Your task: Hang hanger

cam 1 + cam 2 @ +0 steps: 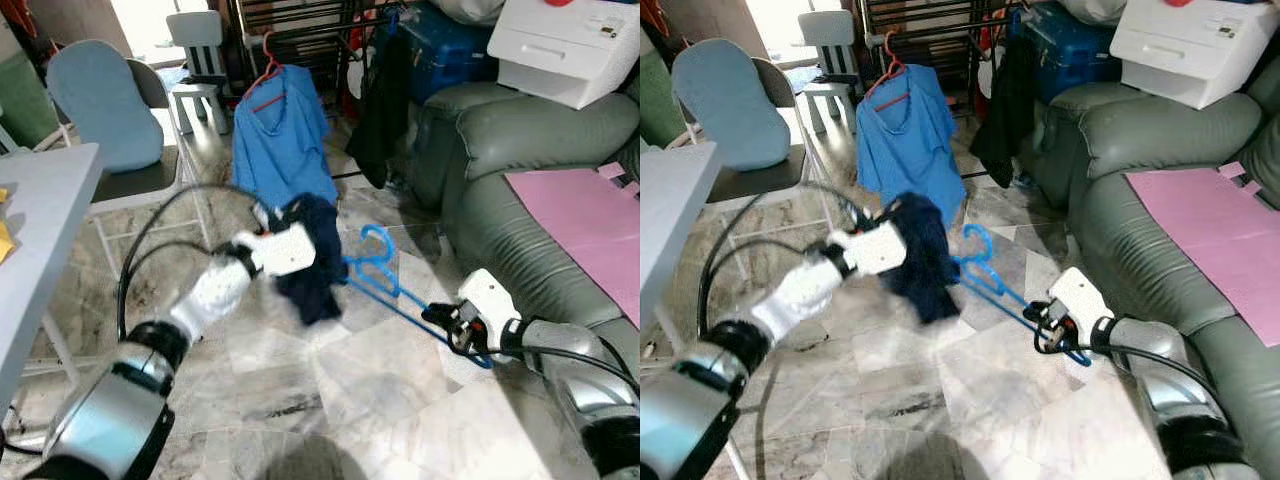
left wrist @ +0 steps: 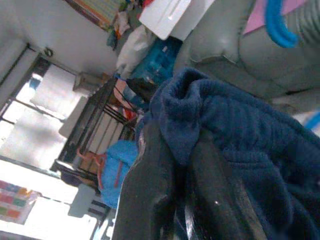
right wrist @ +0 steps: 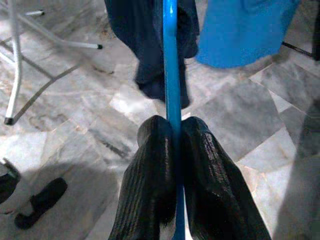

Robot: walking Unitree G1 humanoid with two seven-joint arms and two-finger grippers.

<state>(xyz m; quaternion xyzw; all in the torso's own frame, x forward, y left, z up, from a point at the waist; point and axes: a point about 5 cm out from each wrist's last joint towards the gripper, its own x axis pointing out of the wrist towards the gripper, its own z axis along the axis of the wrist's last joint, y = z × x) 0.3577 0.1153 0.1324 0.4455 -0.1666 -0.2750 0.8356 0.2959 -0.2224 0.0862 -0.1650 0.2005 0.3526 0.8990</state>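
the right gripper pinches one end of the blue hanger, whose long axis runs up-left toward the dark navy garment clamped in the left gripper.

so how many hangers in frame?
2: a blue hanger clamped in the right gripper, and a red hanger carrying the blue shirt on the rack. Others may be hidden behind clothes.

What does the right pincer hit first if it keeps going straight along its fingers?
Probably the dark navy garment held in the left pincer, beyond the blue hanger that the right pincer is shut on. The light blue shirt sits off to one side of that line. Depth is unclear.
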